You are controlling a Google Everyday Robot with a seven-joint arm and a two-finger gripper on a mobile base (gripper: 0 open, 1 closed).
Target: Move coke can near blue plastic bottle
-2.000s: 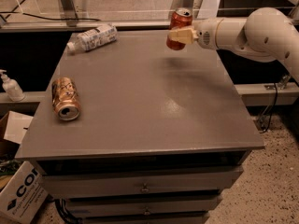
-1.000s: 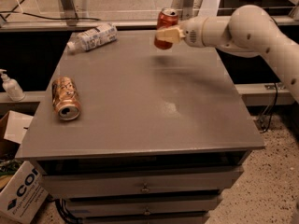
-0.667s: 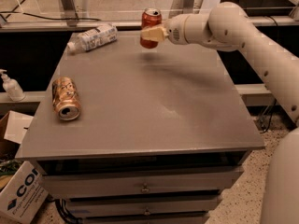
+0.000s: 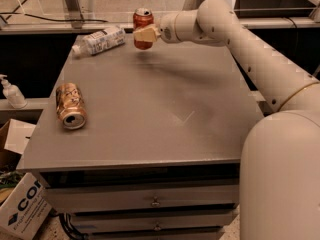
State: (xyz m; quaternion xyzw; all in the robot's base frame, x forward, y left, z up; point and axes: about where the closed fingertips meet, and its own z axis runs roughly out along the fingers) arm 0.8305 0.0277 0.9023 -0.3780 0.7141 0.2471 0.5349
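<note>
1. Camera view, single item record: the gripper [image 4: 145, 33] sits just right of the blue plastic bottle [image 4: 100, 40], at the far edge of the table [image 4: 150, 114], with its pale fingers pinching the coke can [image 4: 143, 20] from the side.
2. Coke can: upright with its silver top up, held clear of the table surface with a soft shadow beneath it. It is near the bottle's base end but not touching it.
3. Blue plastic bottle: lying on its side on the table. Its long axis runs diagonally, with the white cap pointing away from the can and towards the table's left edge.
4. Governing relation: the bottle lies to the left of the claw and slightly lower. Judged from this, little sideways travel is left, and what remains is mainly a descent to set the can down upright beside the bottle's base.
5. Risk, as a judgement: the bottle lies loose on its side and could roll if nudged.
6. Change against the earlier frames: the can has travelled leftward along the far edge from well right of the bottle. The arm [image 4: 260, 59] has swung with it. The bottle has not moved.
7. Other holdings: a copper-gold can [image 4: 70, 112] lies on its side well in front of the bottle, unchanged. A white pump bottle [image 4: 11, 91] stands off the table, to the bottle's left.
</note>
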